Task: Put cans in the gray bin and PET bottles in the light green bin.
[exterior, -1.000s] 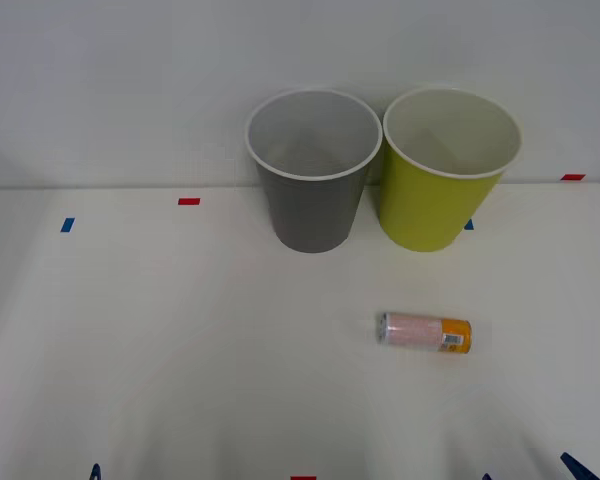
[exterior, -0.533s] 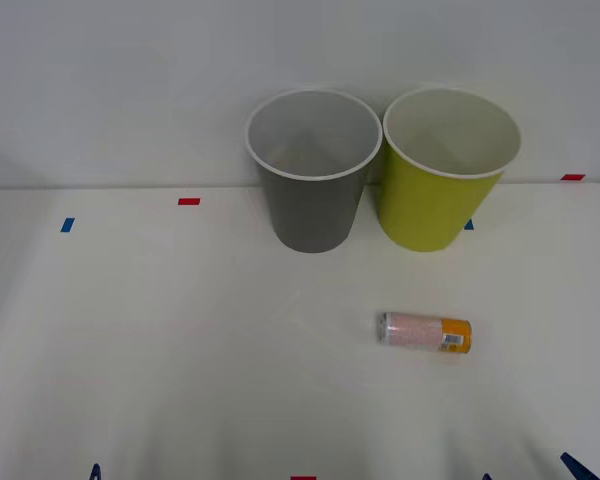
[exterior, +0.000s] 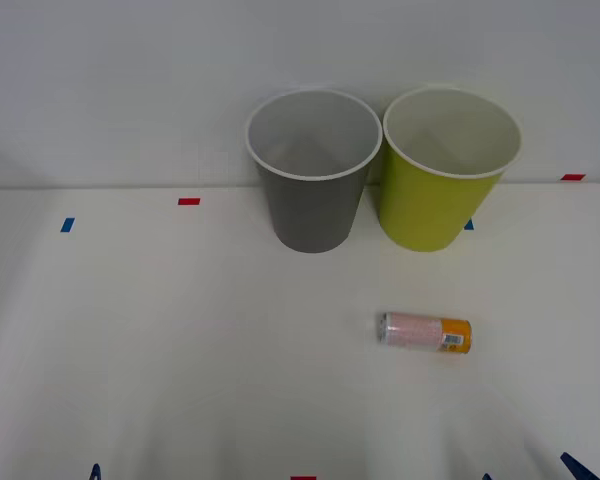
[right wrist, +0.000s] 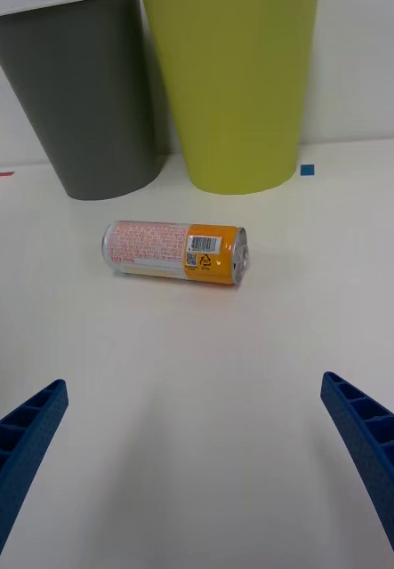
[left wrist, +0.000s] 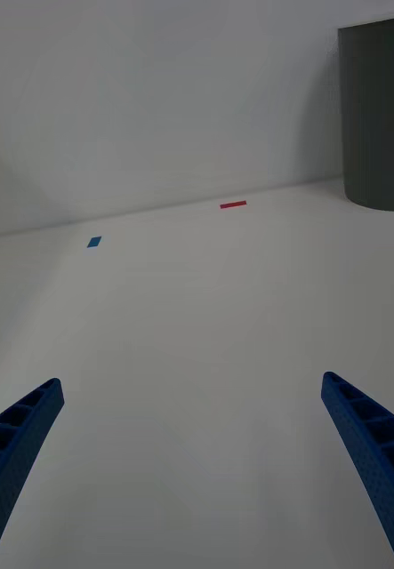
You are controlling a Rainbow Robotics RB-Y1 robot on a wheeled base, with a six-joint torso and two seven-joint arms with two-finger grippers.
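1. Your right pincer [right wrist: 195,471] is wide open and holds nothing. The can [right wrist: 174,252] lies on its side just ahead of it, so you can reach straight in.
2. Past the can stand the gray bin [right wrist: 81,98] and the light green bin [right wrist: 237,89], side by side, mouths up.
3. Your left pincer [left wrist: 192,471] waits open over the bare white desk [exterior: 180,350], near a white wall.
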